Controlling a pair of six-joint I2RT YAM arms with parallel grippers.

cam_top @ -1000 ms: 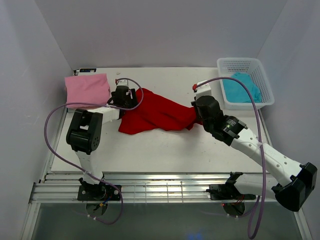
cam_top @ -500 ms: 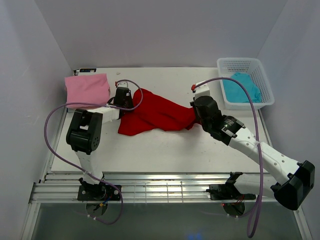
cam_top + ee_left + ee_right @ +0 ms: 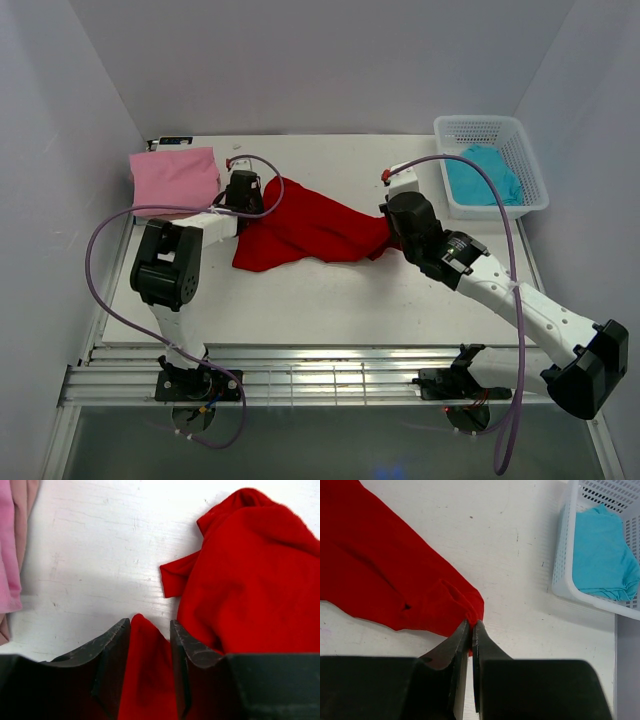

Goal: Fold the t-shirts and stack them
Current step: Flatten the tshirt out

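the red t-shirt (image 3: 315, 228) lies with its long axis left to right, left gripper (image 3: 150, 630) closing on its left end, right gripper (image 3: 471, 626) pinched shut on its right corner.

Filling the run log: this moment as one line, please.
red t-shirt: crumpled | left end effector: closing on one fold | right end effector: pinching opposite edge | pink t-shirt: folded, far left

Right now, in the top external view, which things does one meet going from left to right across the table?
pink t-shirt → left gripper at the red shirt's left end → red t-shirt → right gripper at its right end → white basket holding the turquoise t-shirt
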